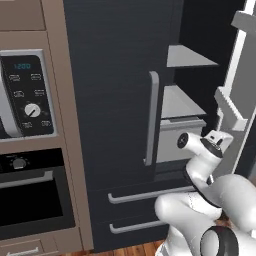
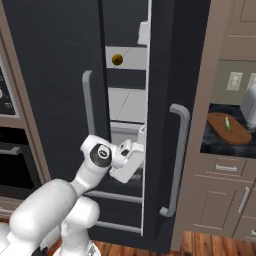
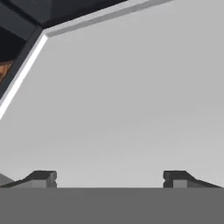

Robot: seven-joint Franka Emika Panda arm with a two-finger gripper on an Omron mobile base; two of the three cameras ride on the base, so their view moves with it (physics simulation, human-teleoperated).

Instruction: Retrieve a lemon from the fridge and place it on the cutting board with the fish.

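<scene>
Two fingertips spread wide, the empty gripper faces the fridge door's inner wall, lemon well above.

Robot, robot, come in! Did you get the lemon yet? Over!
Gripper open, fingers empty. Lemon on upper fridge shelf. Half-open right door crowds the way in.

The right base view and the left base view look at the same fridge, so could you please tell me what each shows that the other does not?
Right base view alone: the lemon on an upper fridge shelf, and the cutting board with the fish on the counter to the right.

Left base view alone: the microwave's clock display in the brown column.

Both: the dark fridge with its right door open, grey shelves inside, and the white arm reaching toward the opening.
</scene>
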